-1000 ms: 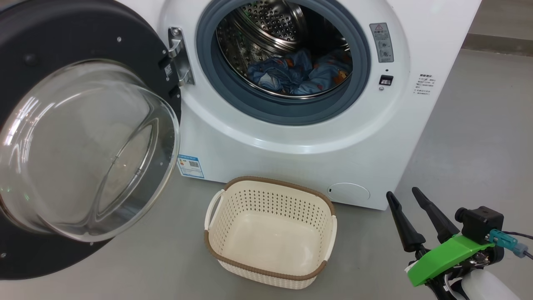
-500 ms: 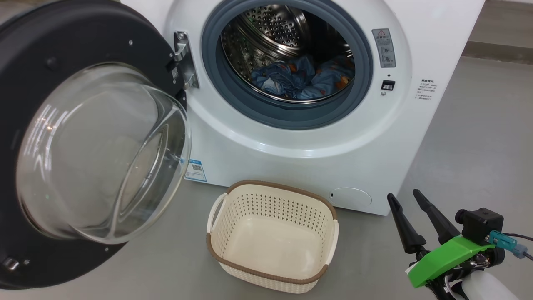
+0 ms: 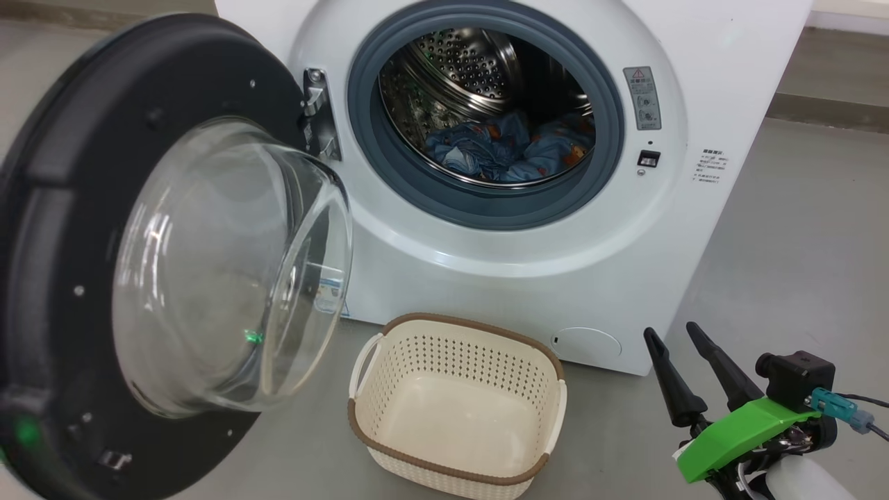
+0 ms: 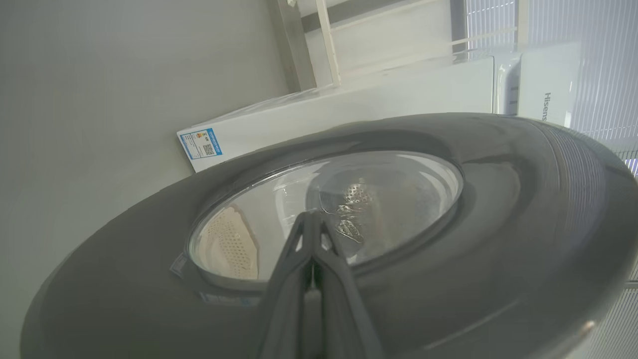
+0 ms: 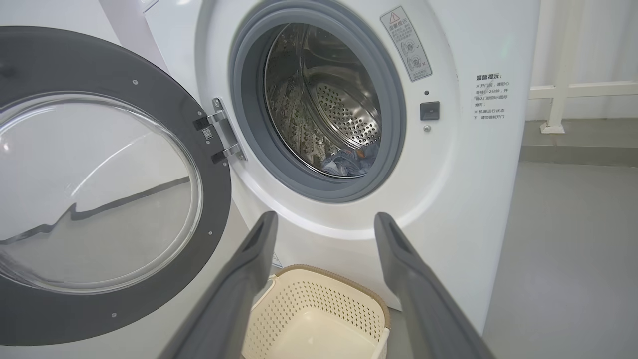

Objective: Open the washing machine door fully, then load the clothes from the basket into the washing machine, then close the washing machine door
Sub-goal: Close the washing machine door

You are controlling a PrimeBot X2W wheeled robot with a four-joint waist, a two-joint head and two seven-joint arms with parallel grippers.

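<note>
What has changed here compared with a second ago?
The door has swung partway toward shut; its glass bowl now covers the blue label. The shut left pincer points at the door's outer face, seemingly pushing it. The camera shifted too. Nothing was grabbed or released. The clothes stay in the machine, the basket stays empty, and the right pincer stays open.

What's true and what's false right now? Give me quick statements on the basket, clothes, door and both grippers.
The cream perforated plastic basket is empty. True.
The light blue printed clothes lie inside the white front-loading washing machine. True.
The round black-rimmed glass door is latched shut. False: it stands swung open.
The right gripper is shut. False: its fingers stand apart, holding nothing.
The left gripper is shut. True.
</note>
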